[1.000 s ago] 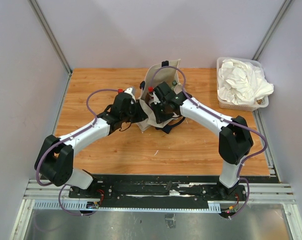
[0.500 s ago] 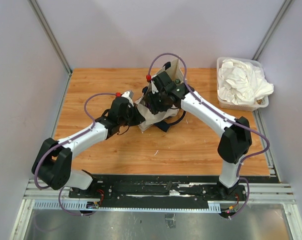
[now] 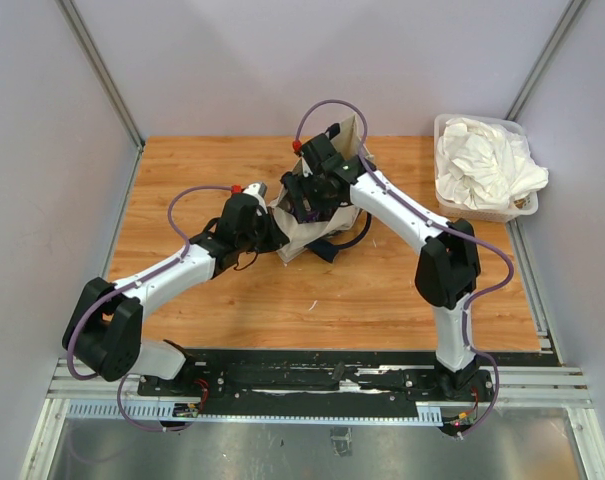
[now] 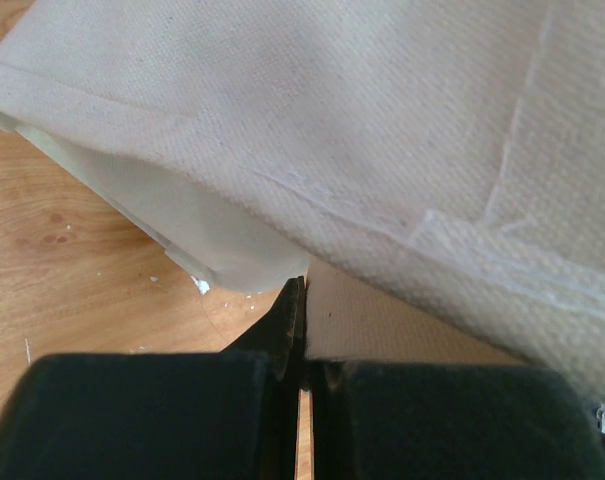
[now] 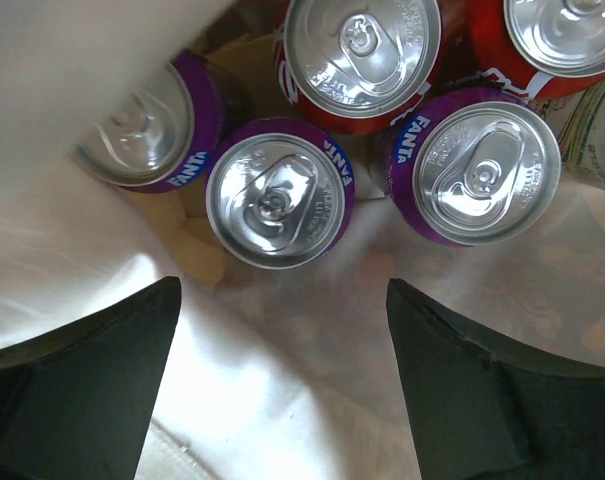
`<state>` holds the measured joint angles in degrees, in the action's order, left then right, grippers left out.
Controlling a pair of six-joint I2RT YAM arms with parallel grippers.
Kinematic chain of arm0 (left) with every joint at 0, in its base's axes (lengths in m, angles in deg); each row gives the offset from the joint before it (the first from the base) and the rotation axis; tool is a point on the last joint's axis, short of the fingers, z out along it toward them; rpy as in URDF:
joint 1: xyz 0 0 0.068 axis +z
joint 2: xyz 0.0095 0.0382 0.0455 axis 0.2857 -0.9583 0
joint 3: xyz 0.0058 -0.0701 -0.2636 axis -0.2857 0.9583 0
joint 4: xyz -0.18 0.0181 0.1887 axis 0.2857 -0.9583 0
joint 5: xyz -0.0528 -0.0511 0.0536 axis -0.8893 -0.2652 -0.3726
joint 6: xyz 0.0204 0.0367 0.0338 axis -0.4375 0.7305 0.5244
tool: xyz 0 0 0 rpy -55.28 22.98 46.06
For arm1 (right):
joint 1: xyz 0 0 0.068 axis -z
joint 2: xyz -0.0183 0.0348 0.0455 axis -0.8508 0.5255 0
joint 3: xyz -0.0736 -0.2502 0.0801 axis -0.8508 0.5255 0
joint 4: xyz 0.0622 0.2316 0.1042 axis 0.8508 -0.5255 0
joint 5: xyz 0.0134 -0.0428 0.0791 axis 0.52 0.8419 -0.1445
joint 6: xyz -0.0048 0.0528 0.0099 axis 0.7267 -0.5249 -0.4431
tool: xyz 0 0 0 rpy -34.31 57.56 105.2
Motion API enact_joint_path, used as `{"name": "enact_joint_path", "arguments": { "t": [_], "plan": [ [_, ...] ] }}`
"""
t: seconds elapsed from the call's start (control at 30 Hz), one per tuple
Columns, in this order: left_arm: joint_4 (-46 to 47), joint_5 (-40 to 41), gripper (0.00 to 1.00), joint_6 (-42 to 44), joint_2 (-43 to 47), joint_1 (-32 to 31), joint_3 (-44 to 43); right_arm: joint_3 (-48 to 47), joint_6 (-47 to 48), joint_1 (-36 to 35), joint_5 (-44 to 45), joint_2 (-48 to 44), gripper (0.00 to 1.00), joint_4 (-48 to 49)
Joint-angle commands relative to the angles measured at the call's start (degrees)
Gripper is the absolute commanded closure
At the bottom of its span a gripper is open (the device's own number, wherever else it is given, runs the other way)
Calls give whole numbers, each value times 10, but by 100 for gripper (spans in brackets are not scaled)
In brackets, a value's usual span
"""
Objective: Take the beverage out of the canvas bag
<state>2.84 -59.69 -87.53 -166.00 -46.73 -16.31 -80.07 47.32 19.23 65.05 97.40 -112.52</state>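
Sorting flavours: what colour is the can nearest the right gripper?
Purple aluminium can, silver lid; right wrist view.

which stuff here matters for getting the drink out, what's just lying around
Job: canvas bag; purple Fanta cans and red cans inside it; open right gripper above them; shut left gripper by the bag.
Lying about: clear tub; white cloths.

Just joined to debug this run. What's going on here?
Two arms are working on a cream canvas bag on the wooden table. The left claw is shut and appears to be pinching the bag's edge to hold it. The right claw hangs open over the bag's mouth, looking down on upright cans inside: three purple Fanta cans and two red cans. No can is gripped yet.
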Motion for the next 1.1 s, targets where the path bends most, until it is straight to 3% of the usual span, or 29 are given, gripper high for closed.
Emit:
{"name": "enact_joint_path", "arguments": {
  "t": [0.0, 0.47, 0.77, 0.97, 1.0, 1.07],
  "plan": [
    [-102, 23, 100, 25, -5, 4, 25, -16, -7, 10, 4, 24, 15, -11],
    [-99, 16, 99, 28, -8, 4, 32, -18, -41, 10, -33, 64, 15, 35],
    [-101, 13, 100, 26, -7, 4, 27, -41, -46, 8, -26, 112, 24, 49],
    [-100, 9, 100, 24, -14, 3, 27, -22, -46, 8, -21, 122, 37, 62],
    [-99, 9, 100, 24, -13, 3, 27, -17, -46, 8, -20, 123, 42, 63],
    [-98, 9, 100, 23, -14, 4, 28, -8, -44, 9, -19, 122, 63, 64]
  ]
}}
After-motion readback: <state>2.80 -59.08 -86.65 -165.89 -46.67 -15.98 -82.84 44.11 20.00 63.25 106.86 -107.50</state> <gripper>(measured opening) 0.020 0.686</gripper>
